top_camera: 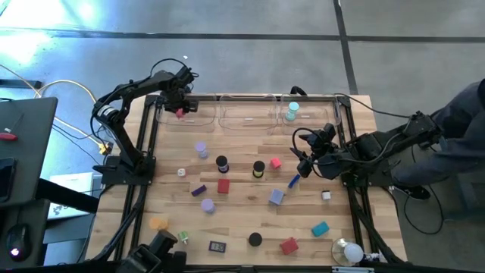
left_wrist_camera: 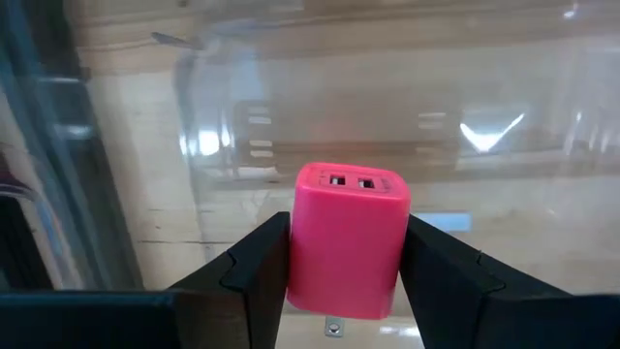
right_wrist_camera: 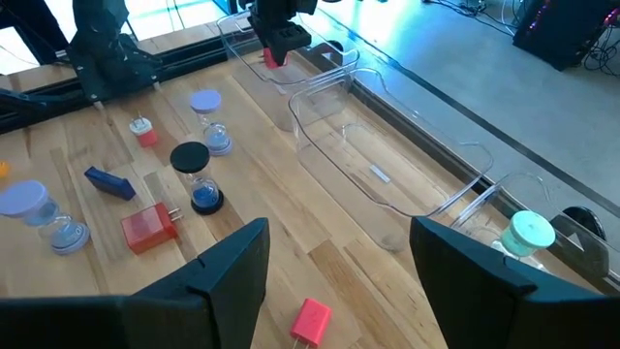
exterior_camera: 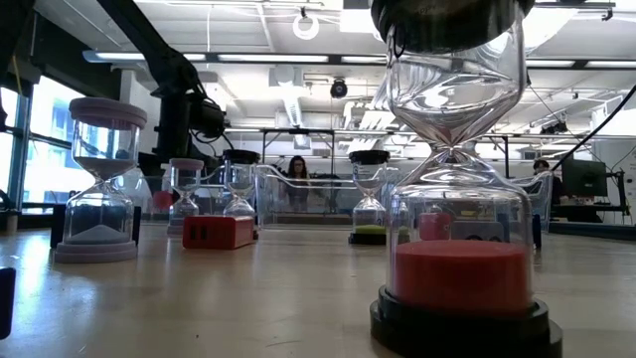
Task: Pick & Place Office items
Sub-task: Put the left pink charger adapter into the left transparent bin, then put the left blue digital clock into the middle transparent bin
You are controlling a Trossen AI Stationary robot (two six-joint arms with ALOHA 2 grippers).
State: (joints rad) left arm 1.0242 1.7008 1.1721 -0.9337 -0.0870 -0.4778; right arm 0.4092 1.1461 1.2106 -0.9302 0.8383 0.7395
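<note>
Spanning the top edge of the wooden table, from eleven to one o'clock: three clear plastic trays, with a teal-capped hourglass in the one-o'clock tray. Reaching in from nine o'clock, left gripper clamped on a pink USB charger block, held over the eleven-o'clock tray. Resting at three o'clock, right gripper, fingers spread wide with nothing between. Scattered around centre: black-capped hourglasses, red blocks, a lavender block, a blue stick.
</note>
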